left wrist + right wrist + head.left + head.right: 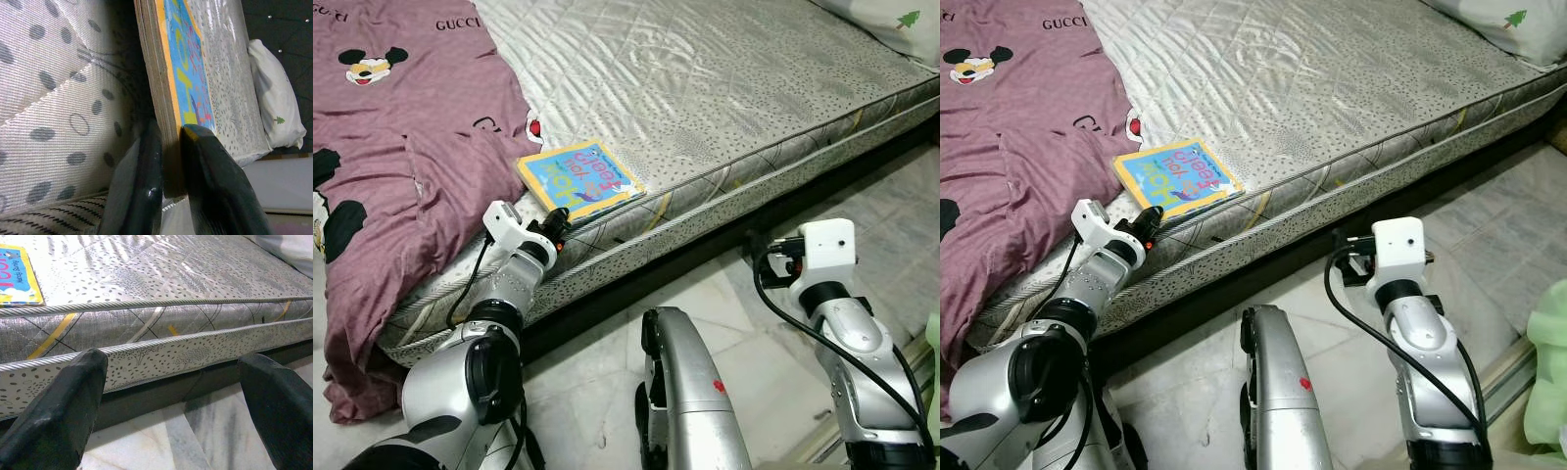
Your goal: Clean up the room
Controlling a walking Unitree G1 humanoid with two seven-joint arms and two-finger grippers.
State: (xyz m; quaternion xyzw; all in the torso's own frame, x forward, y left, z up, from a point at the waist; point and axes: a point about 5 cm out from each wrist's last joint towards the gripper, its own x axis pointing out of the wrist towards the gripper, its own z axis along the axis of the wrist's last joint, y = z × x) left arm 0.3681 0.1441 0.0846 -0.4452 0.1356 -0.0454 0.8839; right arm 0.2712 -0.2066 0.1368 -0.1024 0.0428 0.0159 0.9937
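Left wrist: book (183,73) between left pincer (168,161) fingers

A home bedroom: a bare mattress (724,88) with a cartoon-print sheet (401,147), a pillow (896,24), marble floor (744,343).

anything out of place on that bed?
Yes. A children's board book lies at the mattress edge, the left gripper shut on its corner. The maroon blanket is rumpled, spilling over the side toward the floor.
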